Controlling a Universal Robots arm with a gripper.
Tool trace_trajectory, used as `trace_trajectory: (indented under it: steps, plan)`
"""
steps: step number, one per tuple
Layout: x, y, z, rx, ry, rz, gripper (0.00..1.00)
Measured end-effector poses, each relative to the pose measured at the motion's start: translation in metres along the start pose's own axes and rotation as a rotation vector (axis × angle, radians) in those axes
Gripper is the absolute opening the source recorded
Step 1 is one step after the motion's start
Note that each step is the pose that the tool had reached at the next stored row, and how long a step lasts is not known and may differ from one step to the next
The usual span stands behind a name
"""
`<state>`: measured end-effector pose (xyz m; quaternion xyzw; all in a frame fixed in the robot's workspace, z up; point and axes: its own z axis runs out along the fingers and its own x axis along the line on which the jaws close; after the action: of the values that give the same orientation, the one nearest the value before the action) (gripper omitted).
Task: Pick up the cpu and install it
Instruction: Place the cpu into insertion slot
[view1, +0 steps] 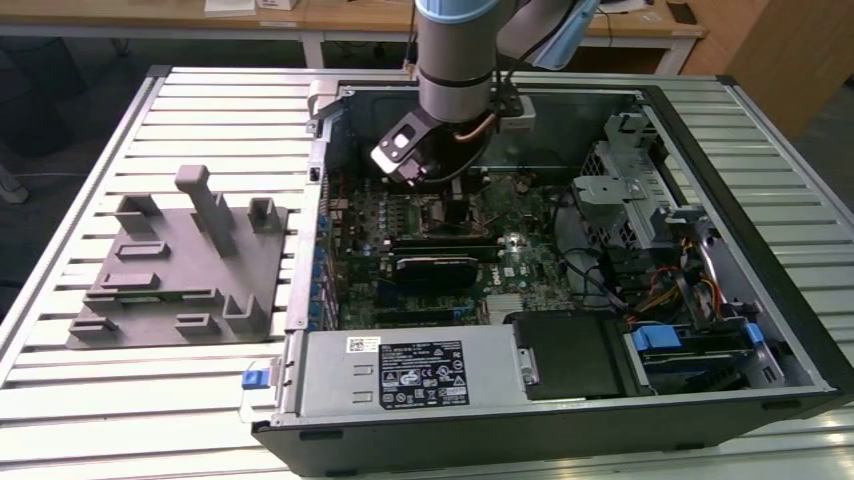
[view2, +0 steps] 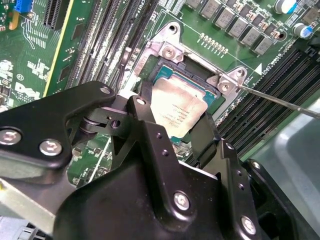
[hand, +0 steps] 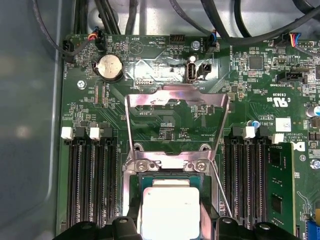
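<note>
The cpu (view2: 176, 106), a flat square chip with a silvery top, lies level in or just above the open motherboard socket (view2: 160, 60). My gripper (view2: 170, 114) is shut on it, with one black finger (view2: 142, 112) against each of two opposite edges. In the first wrist view the cpu (hand: 170, 210) sits between the fingers (hand: 131, 222) below the raised metal load plate (hand: 177, 120). In the exterior view the gripper (view1: 451, 190) reaches down into the open computer case (view1: 787, 330) over the board's middle.
A thin latch lever (view2: 280, 102) juts out beside the socket. Memory slots (hand: 92, 185) flank it on both sides, one with a module (hand: 279, 185). A grey fixture block (view1: 187, 260) stands on the slatted table at the exterior view's left. Cables and drive bays (view1: 641, 200) crowd the case's right.
</note>
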<state>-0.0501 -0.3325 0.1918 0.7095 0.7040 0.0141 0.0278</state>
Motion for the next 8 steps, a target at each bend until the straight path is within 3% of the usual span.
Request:
trace_trajectory:
  steps: [8]
  plan:
    - [0.0, -0.0012, 0.0017, 0.0003, -0.0007, 0.0, 0.54]
